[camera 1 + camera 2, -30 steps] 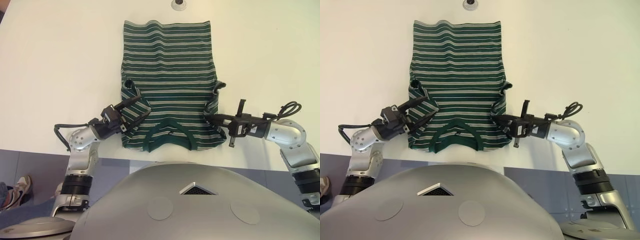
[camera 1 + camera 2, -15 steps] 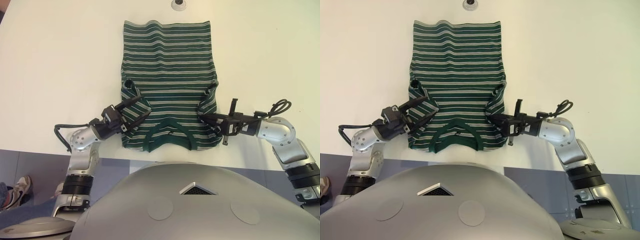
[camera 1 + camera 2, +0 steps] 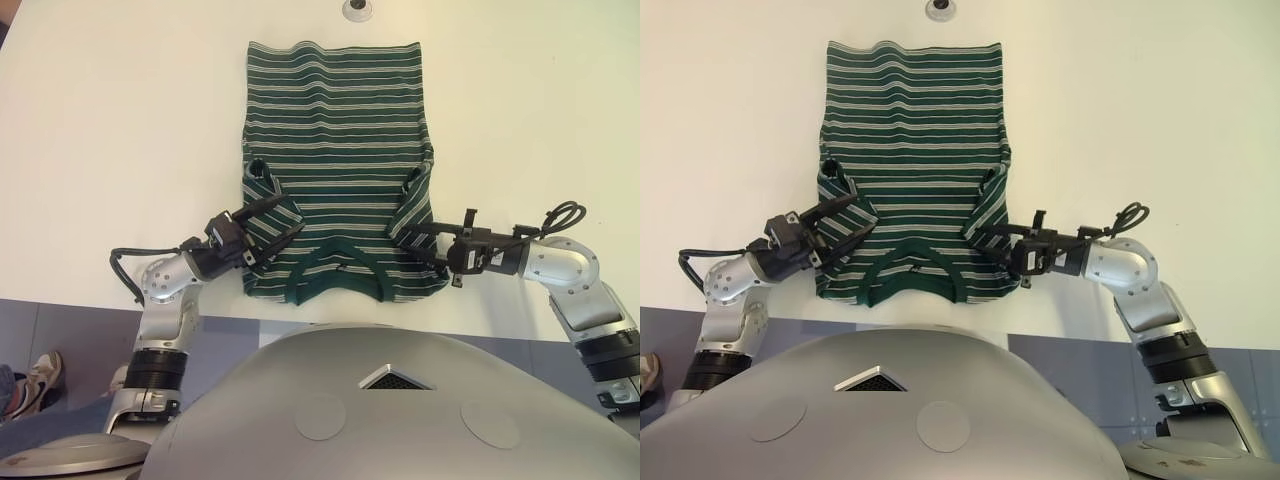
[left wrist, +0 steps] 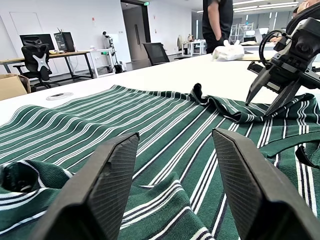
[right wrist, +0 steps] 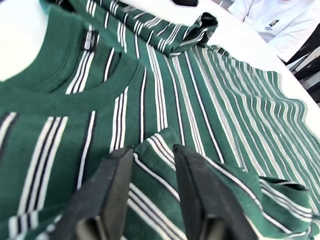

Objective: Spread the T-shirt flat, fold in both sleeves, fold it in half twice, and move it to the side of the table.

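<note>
The green striped T-shirt [image 3: 335,130] lies on the white table [image 3: 120,120], collar [image 3: 340,262] nearest me and hem at the far end. Its left sleeve [image 3: 268,205] is folded in over the body. My left gripper [image 3: 288,212] hovers open just above that sleeve, its fingers [image 4: 117,180] spread wide with nothing between them. My right gripper [image 3: 415,240] is partly open at the right sleeve [image 3: 415,200], which is drawn in over the shirt's right edge. A fold of striped cloth [image 5: 155,145] lies loose beneath the right fingers [image 5: 112,190].
A round grommet [image 3: 356,9] sits in the table just beyond the hem. Bare tabletop stretches wide on both sides of the shirt. The table's near edge [image 3: 90,298] runs close below the collar and both wrists.
My right gripper has moved left toward the shirt's middle, pulling the right sleeve in over the body. The left arm and the rest of the shirt have stayed put.
</note>
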Controlling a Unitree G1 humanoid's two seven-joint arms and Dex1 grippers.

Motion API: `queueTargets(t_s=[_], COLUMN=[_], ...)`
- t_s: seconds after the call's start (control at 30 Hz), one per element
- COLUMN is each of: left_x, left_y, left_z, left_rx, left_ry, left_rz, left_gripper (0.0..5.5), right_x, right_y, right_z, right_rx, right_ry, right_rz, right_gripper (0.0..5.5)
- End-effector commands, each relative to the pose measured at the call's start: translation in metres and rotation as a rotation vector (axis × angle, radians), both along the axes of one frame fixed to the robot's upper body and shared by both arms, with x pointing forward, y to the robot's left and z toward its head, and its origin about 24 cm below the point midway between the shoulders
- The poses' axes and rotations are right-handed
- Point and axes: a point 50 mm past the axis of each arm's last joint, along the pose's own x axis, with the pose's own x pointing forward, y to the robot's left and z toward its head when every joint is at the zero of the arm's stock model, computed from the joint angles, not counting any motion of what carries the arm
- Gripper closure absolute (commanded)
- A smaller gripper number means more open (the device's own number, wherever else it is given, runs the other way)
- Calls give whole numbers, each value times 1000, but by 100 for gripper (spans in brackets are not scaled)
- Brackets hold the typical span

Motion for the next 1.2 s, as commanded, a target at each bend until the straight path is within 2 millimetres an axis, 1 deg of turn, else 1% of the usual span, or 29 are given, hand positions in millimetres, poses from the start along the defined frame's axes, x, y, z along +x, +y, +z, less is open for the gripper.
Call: queueTargets(t_s=[0.03, 0.07, 0.13, 0.23, 0.33, 0.37, 0.47, 0.5, 0.57, 0.6, 0.67, 0.73, 0.8, 0.87, 0.93, 1.0, 1.1, 1.2], left_x=[2, 3, 2, 0, -12, -14, -11, -12, -15, -15, -15, -16, -21, -22, -18, -20, -30, -31], left_y=[0, 0, 0, -2, -6, -6, 2, 5, 10, 14, 21, 24, 22, 22, 29, 36, 38, 44], left_z=[1, 1, 1, 0, -8, -7, 2, 9, 24, 33, 43, 37, 28, 31, 36, 32, 26, 26], left_rx=[5, 4, 3, 19, 163, 213, 350, 374, 390, 370, 344, 392, 442, 432, 440, 486, 518, 523], left_ry=[-9, -9, -10, -19, -89, -137, -288, -330, -395, -415, -427, -411, -399, -412, -421, -399, -361, -346], left_rz=[-15, -16, -18, -32, -122, -141, -132, -132, -136, -131, -115, -126, -168, -167, -133, -146, -198, -199], left_gripper=[281, 281, 281, 281, 281, 281, 281, 281, 281, 281, 281, 281, 281, 281, 281, 281, 281, 281], right_x=[4, 3, 3, 1, 2, 0, -11, -12, -14, -14, -13, -16, -18, -16, -8, -5, -2, -4], right_y=[1, 2, 2, 3, -7, -14, -33, -38, -45, -48, -56, -62, -66, -67, -71, -78, -84, -87], right_z=[8, 9, 11, 11, 15, 17, 16, 16, 18, 19, 16, 10, 9, 14, 27, 33, 26, 16], right_rx=[29, 38, 49, 65, 64, 36, -63, -77, -95, -102, -154, -204, -215, -180, -121, -131, -163, -185], right_ry=[-20, -19, -17, -10, -16, -21, -17, -17, -19, -20, -19, 3, 14, -4, -50, -65, -42, -1], right_rz=[10, 12, 15, 17, -15, -25, -31, -38, -53, -64, -90, -98, -109, -136, -191, -219, -232, -242], right_gripper=[326, 310, 260, 213, 154, 130, 130, 130, 130, 130, 130, 130, 130, 130, 130, 130, 130, 130])
